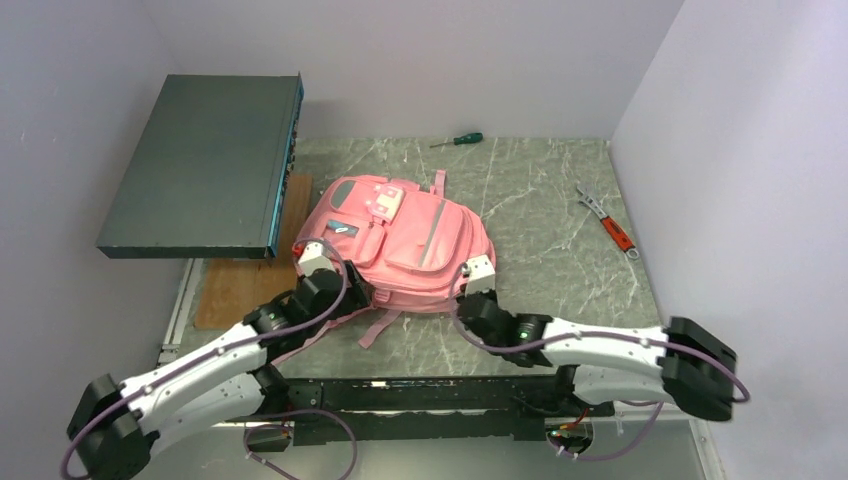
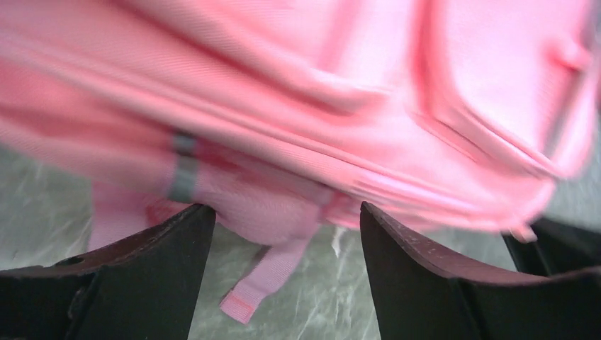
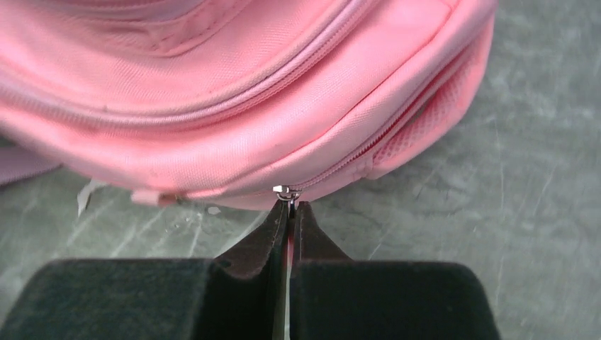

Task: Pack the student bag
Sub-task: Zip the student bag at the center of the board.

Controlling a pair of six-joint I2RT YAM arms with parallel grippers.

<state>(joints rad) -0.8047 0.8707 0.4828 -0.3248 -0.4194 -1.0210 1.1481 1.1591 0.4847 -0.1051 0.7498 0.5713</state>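
Observation:
The pink student bag (image 1: 400, 240) lies flat in the middle of the green marble table, front pockets up, straps trailing toward me. My left gripper (image 1: 330, 275) is open at the bag's near left edge; in the left wrist view (image 2: 287, 219) its jaws stand wide apart around pink fabric (image 2: 298, 127) and a loose strap end (image 2: 262, 280). My right gripper (image 1: 470, 290) is at the bag's near right edge. In the right wrist view (image 3: 290, 207) its jaws are pressed together on the small metal zipper pull (image 3: 285, 191) of the bag's zip.
A dark flat box (image 1: 210, 165) rests tilted at the back left over a wooden board (image 1: 240, 290). A green-handled screwdriver (image 1: 458, 140) lies at the far edge. A red-handled wrench (image 1: 608, 226) lies at the right. Walls close both sides.

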